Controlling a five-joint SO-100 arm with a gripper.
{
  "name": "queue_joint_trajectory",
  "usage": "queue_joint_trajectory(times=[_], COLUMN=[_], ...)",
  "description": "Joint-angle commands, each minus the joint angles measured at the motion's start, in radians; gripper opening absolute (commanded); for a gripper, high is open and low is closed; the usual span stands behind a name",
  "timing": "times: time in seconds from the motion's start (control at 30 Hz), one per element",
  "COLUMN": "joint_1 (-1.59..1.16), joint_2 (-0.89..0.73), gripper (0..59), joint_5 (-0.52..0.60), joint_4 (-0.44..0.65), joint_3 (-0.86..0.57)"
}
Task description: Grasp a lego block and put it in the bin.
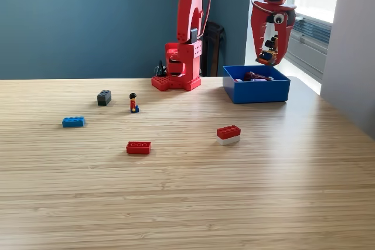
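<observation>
Bin, bright blue, sits on the table toward the exterior view's right, just right of the arm's red base. Its near wall hides most of what's inside; only dark red, pale purple and white bits show over the rim, too small to say what they are. Gripper hangs above the bin's back right part, jaws closed narrow on a small figure-like piece w/ dark, orange and blue parts; details hard to make out against the bright window. Top of the arm is cut off by the frame edge. Rel. to the bin, the rest lies left and nearer the camera: a red-on-white block stack closest to it, a flat red block further left, a minifigure standing upright, a black block just left of that, and a blue block furthest left. All are well apart from each other. No readable writing or brand on anything; stud tops on the flat red block show as small rings, nothing legible.
</observation>
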Motion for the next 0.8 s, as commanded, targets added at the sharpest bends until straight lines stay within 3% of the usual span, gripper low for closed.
queue_joint_trajectory(times=[0.03,0.3,0.47,0.8], joint_1=[-0.143,-0.158,-0.155,-0.15], joint_2=[0.063,0.063,0.063,0.063], gripper=[0.0,0.9,15.0,24.8], joint_5=[0.008,-0.025,-0.035,-0.052], joint_4=[0.048,0.048,0.048,0.048], joint_3=[-0.017,0.025,0.064,0.067])
